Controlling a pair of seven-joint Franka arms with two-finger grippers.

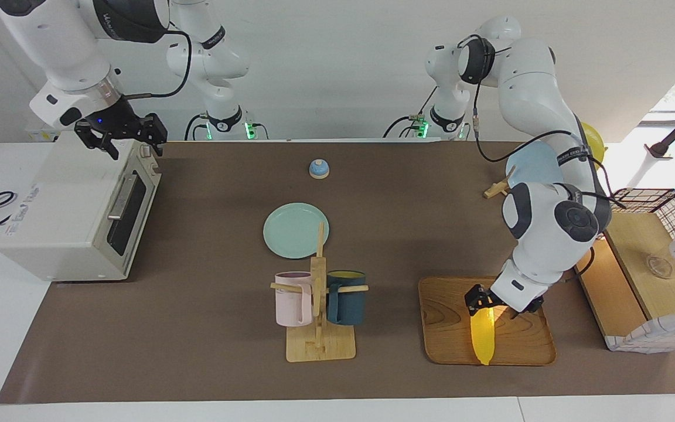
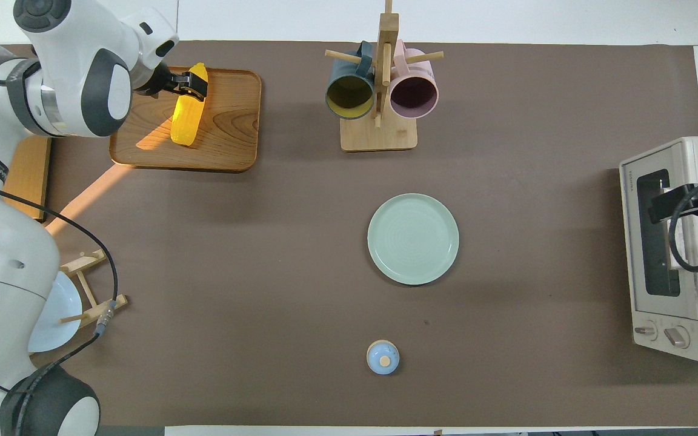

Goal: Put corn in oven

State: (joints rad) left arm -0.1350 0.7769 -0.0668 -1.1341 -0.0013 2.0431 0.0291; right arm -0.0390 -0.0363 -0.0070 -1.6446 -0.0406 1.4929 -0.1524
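Note:
The yellow corn (image 1: pixel 483 337) (image 2: pixel 185 121) lies crosswise on a wooden tray (image 1: pixel 443 316) (image 2: pixel 228 121) toward the left arm's end of the table. My left gripper (image 1: pixel 486 305) (image 2: pixel 193 83) is down over the corn, open, with a finger on each side of the cob. Whether it touches the cob I cannot tell. The cream-white oven (image 1: pixel 62 211) (image 2: pixel 688 290) stands at the right arm's end with its dark glass door shut. My right gripper (image 1: pixel 132 146) (image 2: pixel 658 206) hovers open over the oven's top front edge, holding nothing.
A wooden mug rack (image 1: pixel 319 310) with a pink and a dark blue mug stands mid-table. A green plate (image 1: pixel 295 230) and a small blue lid (image 1: pixel 319 169) lie nearer the robots. A plate rack (image 1: pixel 498 189) and a wire-and-wood basket (image 1: pixel 648 264) sit beside the tray.

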